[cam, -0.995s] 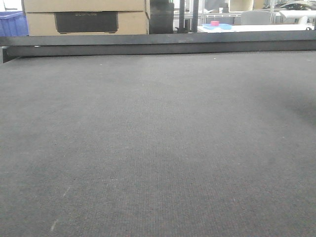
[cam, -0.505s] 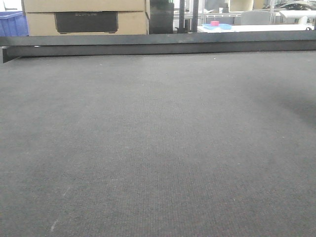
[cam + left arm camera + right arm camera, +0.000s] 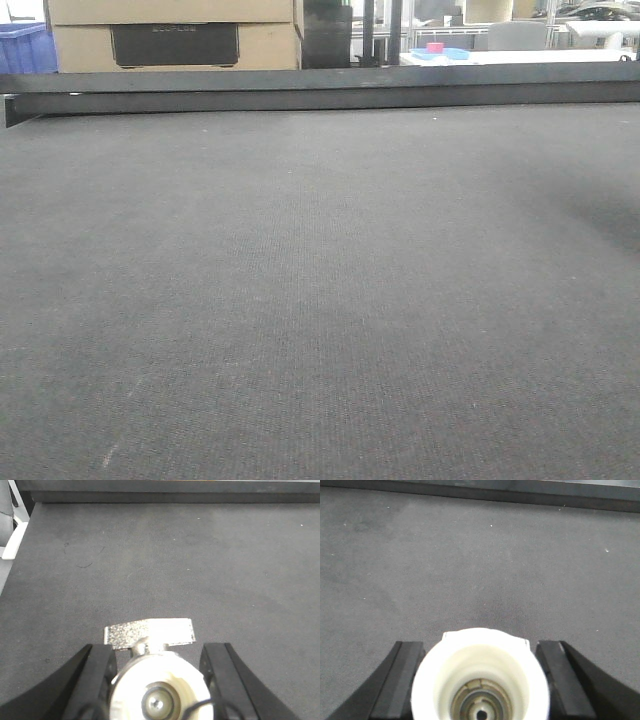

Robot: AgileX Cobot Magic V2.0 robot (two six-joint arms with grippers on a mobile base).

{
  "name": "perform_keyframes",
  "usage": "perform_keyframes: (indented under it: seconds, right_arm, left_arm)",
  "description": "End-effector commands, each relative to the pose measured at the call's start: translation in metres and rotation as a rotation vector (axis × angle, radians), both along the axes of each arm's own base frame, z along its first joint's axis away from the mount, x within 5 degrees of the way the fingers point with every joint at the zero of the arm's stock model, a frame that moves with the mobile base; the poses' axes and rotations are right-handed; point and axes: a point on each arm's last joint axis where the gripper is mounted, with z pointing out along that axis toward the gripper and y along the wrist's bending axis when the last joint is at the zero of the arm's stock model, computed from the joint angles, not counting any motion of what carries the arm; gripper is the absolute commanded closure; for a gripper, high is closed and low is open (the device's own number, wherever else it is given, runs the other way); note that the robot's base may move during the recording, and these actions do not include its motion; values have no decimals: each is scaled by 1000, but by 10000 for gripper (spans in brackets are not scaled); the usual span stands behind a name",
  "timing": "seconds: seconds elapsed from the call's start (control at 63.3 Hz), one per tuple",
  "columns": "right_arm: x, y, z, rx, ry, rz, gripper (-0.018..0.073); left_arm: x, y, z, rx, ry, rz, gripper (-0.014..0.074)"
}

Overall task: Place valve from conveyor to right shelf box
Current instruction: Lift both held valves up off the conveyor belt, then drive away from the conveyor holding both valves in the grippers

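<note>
**Valve gripped in each pincer, conveyor behind**

Front view: conveyor (image 3: 320,300) spanning the frame, dark grey weave, black rail (image 3: 320,92) along the far edge. Beyond the rail, cardboard box (image 3: 170,35) at left, blue crate (image 3: 25,50) beside it at the frame edge, blue tray (image 3: 440,54) towards the right.

Left wrist view: left pincer (image 3: 159,655) clenched on valve (image 3: 157,690), black fingers (image 3: 97,680) pressed to both sides of the round body. White cap end-on to the lens, flat silvery lever (image 3: 148,632) lying crosswise on top. Belt and rail behind. Valve resting on belt or lifted: cannot tell.

Right wrist view: right pincer (image 3: 480,647) clenched on second valve (image 3: 480,677), black fingers tight against a wide white cap, metal bore visible inside. Belt and rail behind. Resting or lifted: cannot tell.
</note>
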Motion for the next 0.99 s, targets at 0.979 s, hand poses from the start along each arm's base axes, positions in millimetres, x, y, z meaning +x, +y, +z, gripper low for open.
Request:
perform_keyframes:
  seconds: [0.979]
  right_arm:
    - [-3, -2, 15, 9, -101, -14, 713]
  left_arm:
    - [-1, 0, 9, -15, -68, 11, 708]
